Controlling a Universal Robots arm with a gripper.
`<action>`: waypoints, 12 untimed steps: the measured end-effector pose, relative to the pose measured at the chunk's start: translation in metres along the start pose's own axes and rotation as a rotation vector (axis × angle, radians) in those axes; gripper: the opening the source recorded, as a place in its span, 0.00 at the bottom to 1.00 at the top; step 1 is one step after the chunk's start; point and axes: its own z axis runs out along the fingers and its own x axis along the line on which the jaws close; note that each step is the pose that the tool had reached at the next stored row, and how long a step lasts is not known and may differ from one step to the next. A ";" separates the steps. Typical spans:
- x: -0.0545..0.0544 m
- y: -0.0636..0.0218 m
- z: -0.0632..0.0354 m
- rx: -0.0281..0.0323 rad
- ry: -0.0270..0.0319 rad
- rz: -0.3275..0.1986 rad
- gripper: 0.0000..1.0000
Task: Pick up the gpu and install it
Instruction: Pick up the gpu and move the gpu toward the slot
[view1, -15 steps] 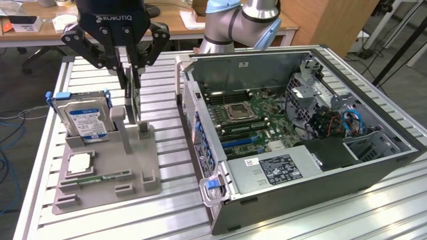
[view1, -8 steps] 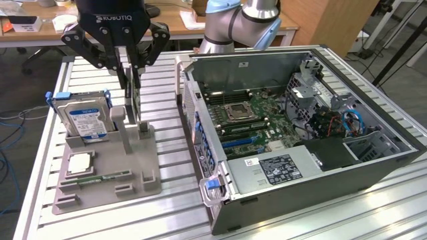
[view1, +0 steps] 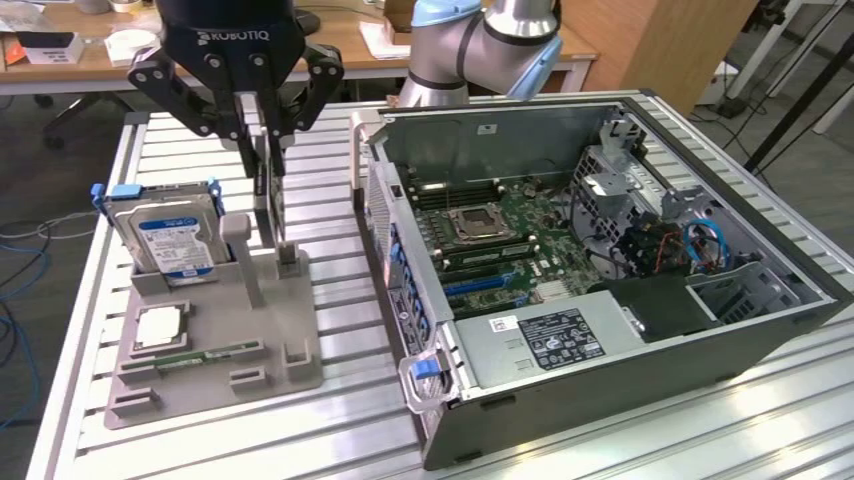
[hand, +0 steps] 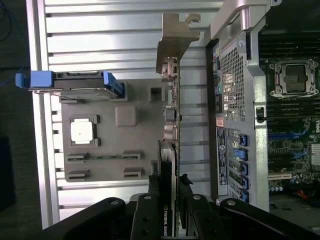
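Gripper (view1: 263, 140) is above the grey tray (view1: 214, 378). Its fingers (hand: 150, 200) pinch the gpu (view1: 272, 210), one on each flat face. The card hangs on edge with the silver bracket (hand: 174, 47) at one end. Its lower edge is at the tray's corner post; cannot tell if it is seated or clear.

The hard drive (view1: 167, 235) stands just beside it on the exterior view's left. A narrow strip of bare table (view1: 350, 320) lies to the right, then the computer case (view1: 641, 380) wall. The case lies on its side, open upward, with the motherboard (view1: 501, 250) exposed.
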 end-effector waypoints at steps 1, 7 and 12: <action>0.000 0.0000 0.0000 0.0000 0.0001 0.000 0.26; -0.006 0.0004 0.0001 0.0000 0.0001 0.000 0.26; -0.009 0.0007 0.0002 0.0001 0.0003 0.000 0.26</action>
